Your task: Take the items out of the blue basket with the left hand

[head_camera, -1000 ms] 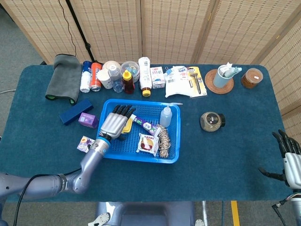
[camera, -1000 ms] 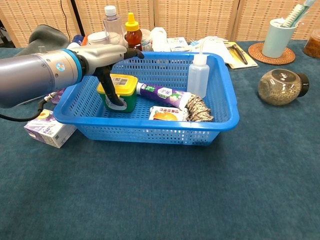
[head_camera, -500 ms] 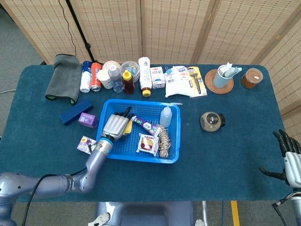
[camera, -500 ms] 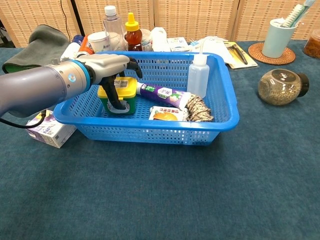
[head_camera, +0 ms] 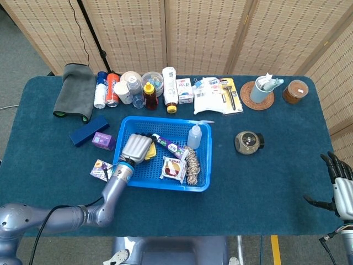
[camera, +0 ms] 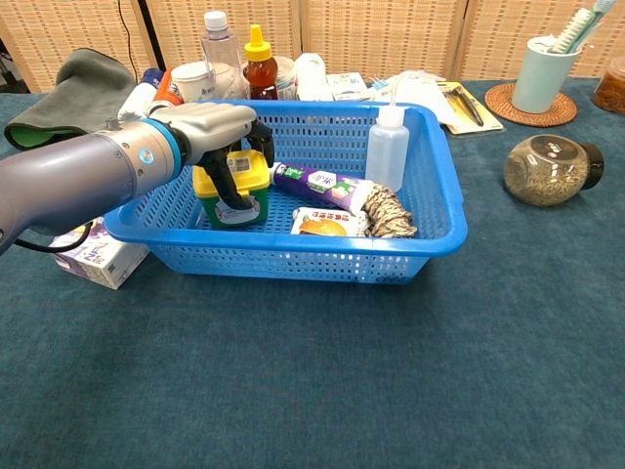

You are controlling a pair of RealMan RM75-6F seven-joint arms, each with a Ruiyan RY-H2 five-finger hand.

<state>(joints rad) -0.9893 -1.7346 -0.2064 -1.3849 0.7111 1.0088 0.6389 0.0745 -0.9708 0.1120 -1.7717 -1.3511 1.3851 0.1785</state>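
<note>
Since a second ago our left hand (camera: 210,125) has been sinking into the blue basket (camera: 430,239) and curling, the fingers (camera: 234,186) no longer stretched flat but wrapping down around the yellow-lidded green tub (camera: 237,191) at the basket's left end. We are judging this as the grasping step: the fingers are closing on the tub, dark tips lying against its front and lid, though we cannot tell whether the grip is firm yet (the tub looks slightly tipped). Next we would be lifting it over the near-left wall and setting it on the worktop (camera: 322,381), beside the small purple box (camera: 96,256). Further right in the basket are lying the purple tube (camera: 317,183), the snack packet (camera: 325,224), the rope coil (camera: 386,211) and the squeeze bottle (camera: 389,147). Far right, our right hand (head_camera: 341,187) is hanging empty, fingers apart.
</note>
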